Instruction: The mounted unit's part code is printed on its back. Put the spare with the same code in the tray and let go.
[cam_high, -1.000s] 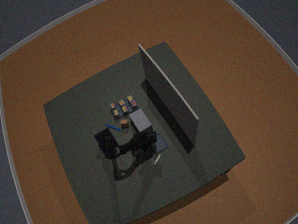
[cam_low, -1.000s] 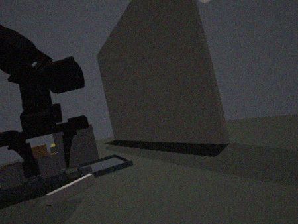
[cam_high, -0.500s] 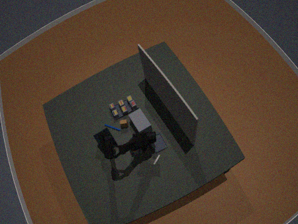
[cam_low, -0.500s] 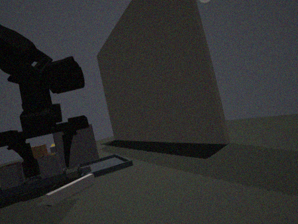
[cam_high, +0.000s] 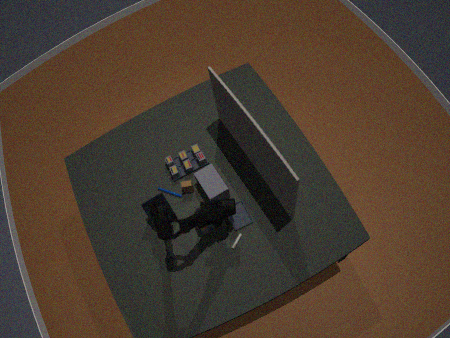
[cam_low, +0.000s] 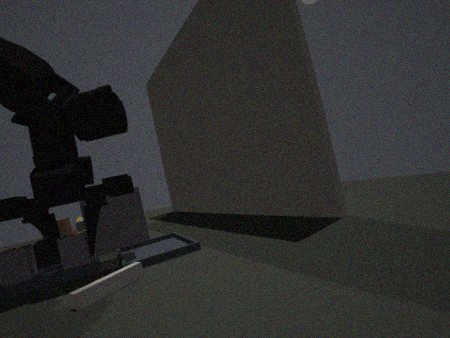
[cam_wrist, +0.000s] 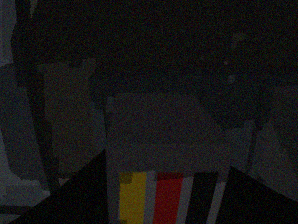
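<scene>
My gripper (cam_low: 70, 256) (cam_wrist: 153, 159) is low at a dark rack (cam_low: 50, 281), shut on a grey block (cam_low: 73, 246) (cam_wrist: 167, 150) with yellow, red and black stripes; both fingertips are at its sides in the wrist view. Another grey block (cam_low: 16, 265) stands on this rack. The tray (cam_high: 242, 216) (cam_low: 196, 245), shallow with a dark blue rim, lies just beside the rack. A large grey box (cam_high: 211, 180) (cam_low: 121, 222) stands behind it; I cannot tell whether this is the mounted unit. No code on its back is readable. In the top view the arm hides the fingers.
A tall panel (cam_high: 255, 145) (cam_low: 240, 115) stands beyond the tray. A white bar (cam_high: 236, 241) (cam_low: 106, 282) lies near the tray. Several blocks with striped labels stand on another rack (cam_high: 181, 175). A brown block (cam_high: 187, 187) (cam_low: 64, 226) and a blue rod (cam_high: 170, 192) lie near it.
</scene>
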